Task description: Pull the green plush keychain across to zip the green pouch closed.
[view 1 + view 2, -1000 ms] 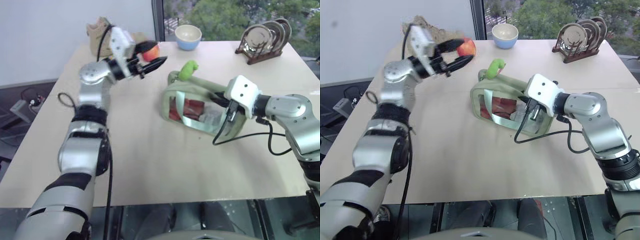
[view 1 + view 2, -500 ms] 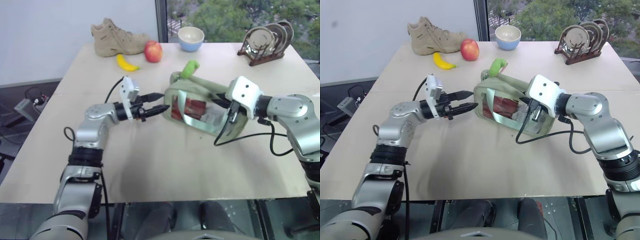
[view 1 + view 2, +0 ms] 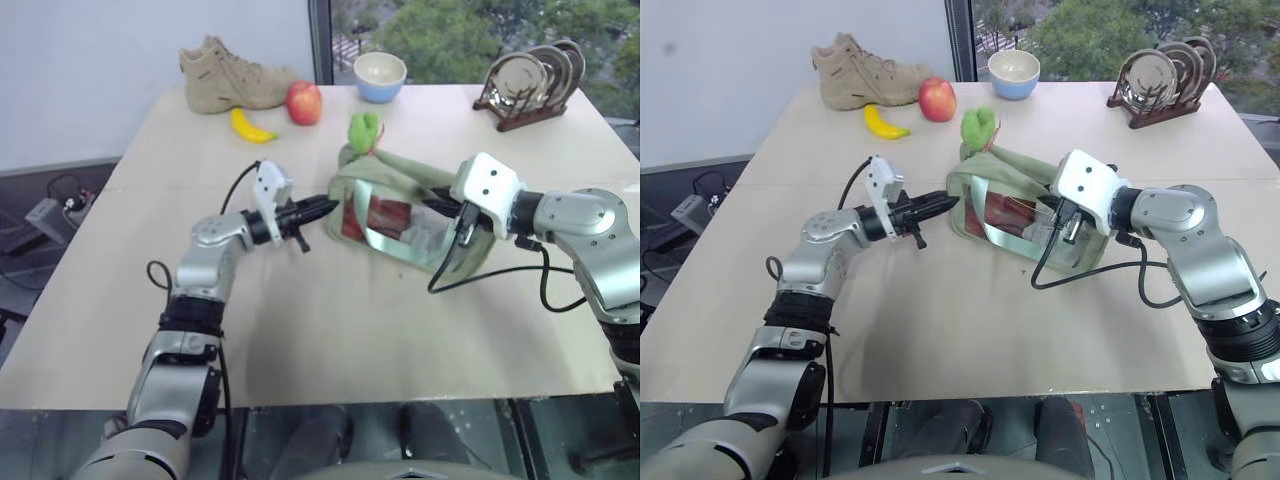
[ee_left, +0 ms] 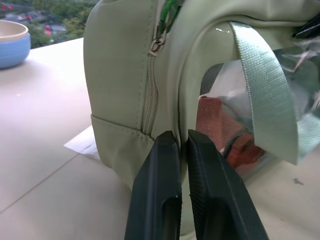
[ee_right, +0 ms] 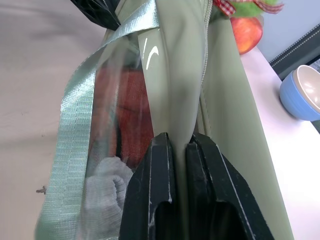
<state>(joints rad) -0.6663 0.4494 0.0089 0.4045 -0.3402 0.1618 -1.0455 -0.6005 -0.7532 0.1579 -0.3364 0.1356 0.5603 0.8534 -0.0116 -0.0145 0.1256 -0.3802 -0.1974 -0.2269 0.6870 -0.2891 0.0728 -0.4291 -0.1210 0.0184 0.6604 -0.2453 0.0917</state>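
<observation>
Pouch [image 3: 400, 215] lies mid desk [image 3: 300, 330], keychain [image 3: 363, 130] at its far-left top corner. L pincer [image 3: 322, 206] clamped on pouch's left end; R pincer [image 5: 176, 150] clamped on right-end fabric.

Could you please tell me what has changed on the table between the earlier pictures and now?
The left gripper came down from near the red apple to the end of the pale sage-green pouch and pinched its fingers on the fabric there. The fuzzy lime-green plush keychain stands more upright. The right gripper kept clamping the other end.
</observation>
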